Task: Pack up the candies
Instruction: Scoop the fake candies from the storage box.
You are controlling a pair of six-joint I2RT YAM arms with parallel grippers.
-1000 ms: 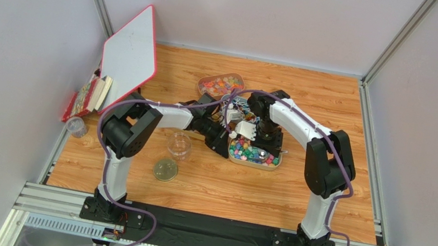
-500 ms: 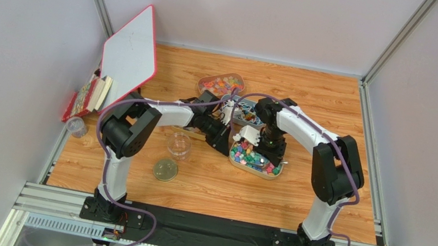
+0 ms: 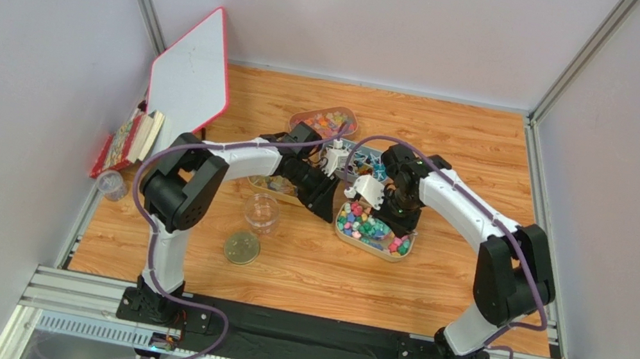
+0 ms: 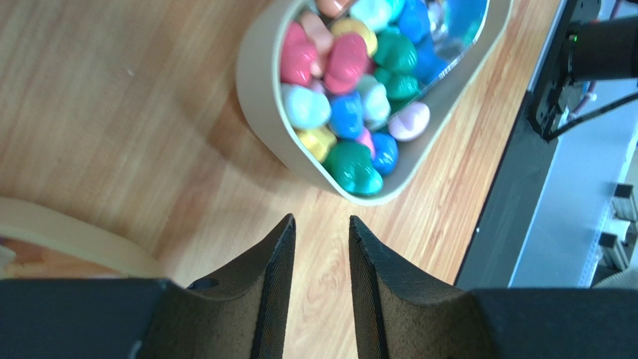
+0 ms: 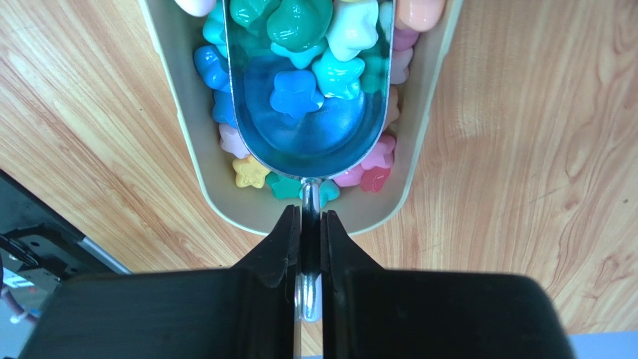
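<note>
Candies (image 5: 293,96) heaped in a tan tray (image 5: 177,142) mid-table, some in a metal scoop (image 5: 314,142).
Right gripper (image 5: 305,224) pinches the scoop's handle; left gripper (image 4: 322,232), jaws narrowly parted and empty, hovers just left of the tray.

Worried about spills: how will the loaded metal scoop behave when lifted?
The scoop looks rigid, smooth metal, pinched by its thin handle in the right gripper, so it may pivot. The candies heaped at its open end could slide out if tipped.

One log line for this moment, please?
right tool: shut on scoop handle | scoop: candies in bowl, over tan tray | left tool: open, empty, near tray
</note>
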